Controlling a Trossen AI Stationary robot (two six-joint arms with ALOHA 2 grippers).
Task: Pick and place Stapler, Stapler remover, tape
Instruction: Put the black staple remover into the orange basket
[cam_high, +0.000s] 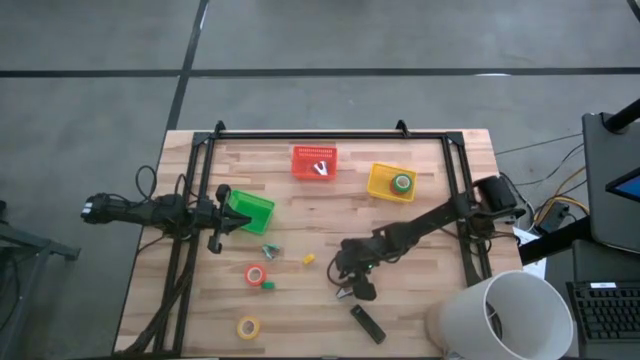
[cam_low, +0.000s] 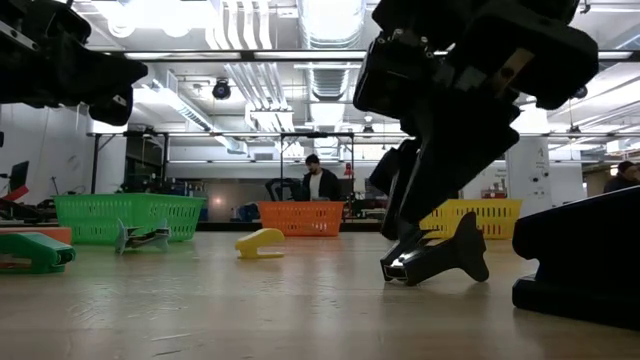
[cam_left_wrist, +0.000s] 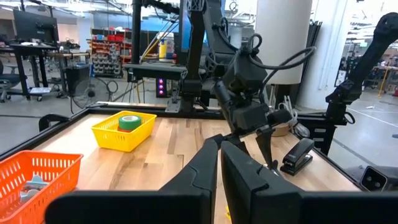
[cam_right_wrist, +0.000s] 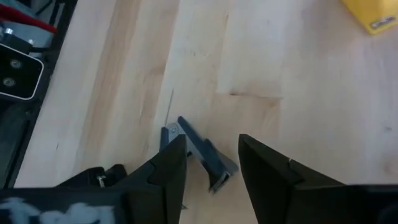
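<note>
Right tool (cam_high: 352, 288), fingers parted, poised directly over the staple remover (cam_right_wrist: 200, 154) lying on the wooden surface (cam_high: 420, 300), just beside the black stapler (cam_high: 367, 323). Left tool (cam_high: 213, 243), fingers closed, near the green basket (cam_high: 250, 210).

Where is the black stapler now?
In the high view, the stapler lies on the table's near right part, just below the right gripper, left of the white bucket.

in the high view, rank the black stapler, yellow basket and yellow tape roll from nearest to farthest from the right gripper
From the right gripper, open near the table's front centre:
1. The black stapler, just beyond it toward the front edge.
2. The yellow basket, at the back, holding a green roll.
3. The yellow tape roll, off to the left near the front edge, only slightly farther than the basket.
</note>
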